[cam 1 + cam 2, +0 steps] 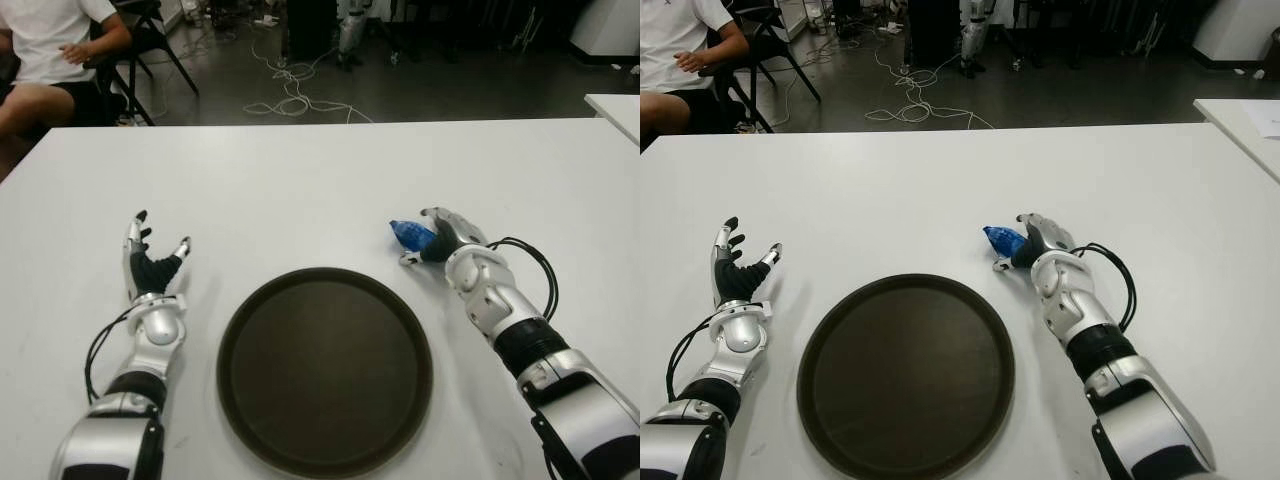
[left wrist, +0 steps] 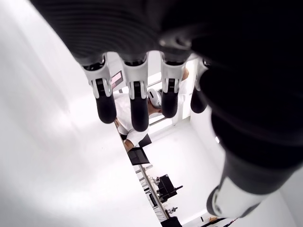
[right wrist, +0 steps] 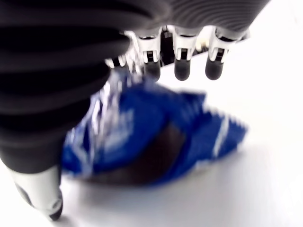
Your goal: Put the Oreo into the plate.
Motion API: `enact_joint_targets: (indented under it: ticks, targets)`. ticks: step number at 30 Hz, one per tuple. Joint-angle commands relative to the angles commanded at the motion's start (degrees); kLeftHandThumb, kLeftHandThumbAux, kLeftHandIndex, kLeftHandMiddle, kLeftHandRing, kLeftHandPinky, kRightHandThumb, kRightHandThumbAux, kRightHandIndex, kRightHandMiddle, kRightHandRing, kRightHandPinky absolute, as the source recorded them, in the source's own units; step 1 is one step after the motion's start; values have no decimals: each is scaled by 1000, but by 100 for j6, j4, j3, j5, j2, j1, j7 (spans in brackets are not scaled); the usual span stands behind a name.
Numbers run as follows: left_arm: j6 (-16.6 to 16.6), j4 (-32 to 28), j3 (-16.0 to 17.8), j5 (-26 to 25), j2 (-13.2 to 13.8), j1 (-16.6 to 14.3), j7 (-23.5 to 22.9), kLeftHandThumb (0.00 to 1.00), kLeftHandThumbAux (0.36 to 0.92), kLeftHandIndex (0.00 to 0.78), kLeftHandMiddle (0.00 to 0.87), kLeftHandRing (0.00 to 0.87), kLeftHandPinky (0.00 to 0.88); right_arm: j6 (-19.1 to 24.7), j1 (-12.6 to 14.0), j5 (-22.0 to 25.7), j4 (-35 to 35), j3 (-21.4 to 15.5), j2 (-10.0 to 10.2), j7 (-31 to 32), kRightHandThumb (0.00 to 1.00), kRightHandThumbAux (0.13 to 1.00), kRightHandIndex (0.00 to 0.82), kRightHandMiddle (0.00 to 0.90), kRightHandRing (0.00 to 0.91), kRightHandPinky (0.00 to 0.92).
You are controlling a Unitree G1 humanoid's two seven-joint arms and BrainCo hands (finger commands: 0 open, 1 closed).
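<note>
The Oreo (image 1: 409, 235) is a small blue packet lying on the white table (image 1: 300, 180), just beyond the right rim of the plate. My right hand (image 1: 420, 238) sits over it, its fingers (image 3: 182, 66) reaching past the packet's top and the thumb (image 3: 40, 194) beside it. The wrist view shows the Oreo (image 3: 156, 137) under the palm, flat on the table, the fingers not closed on it. The round dark brown plate (image 1: 325, 370) lies near the front, between my arms, with nothing in it. My left hand (image 1: 152, 258) shows left of the plate, fingers spread.
A person in a white shirt (image 1: 45, 50) sits on a chair beyond the table's far left corner. Cables (image 1: 290, 95) lie on the dark floor behind the table. Another white table's corner (image 1: 615, 110) shows at the far right.
</note>
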Motion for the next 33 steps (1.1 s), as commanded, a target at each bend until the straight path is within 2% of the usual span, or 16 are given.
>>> enact_joint_targets:
  ticks: [7,25,33]
  targets:
    - [-25,-6,0,-13,11,12,-50,195,778,112,120,130,153,135,119,52,-376,-30,-31,280,0,679,0,1,3,8]
    - [-39,-11,-4,7,25,22,-51,201,786,109,104,112,133,36,228,316,-589,-162,-45,434,0,691,20,50,38,19]
    - [-25,-14,4,-3,26,20,-59,209,789,116,114,129,170,27,250,308,-624,-164,-50,450,0,692,30,62,43,21]
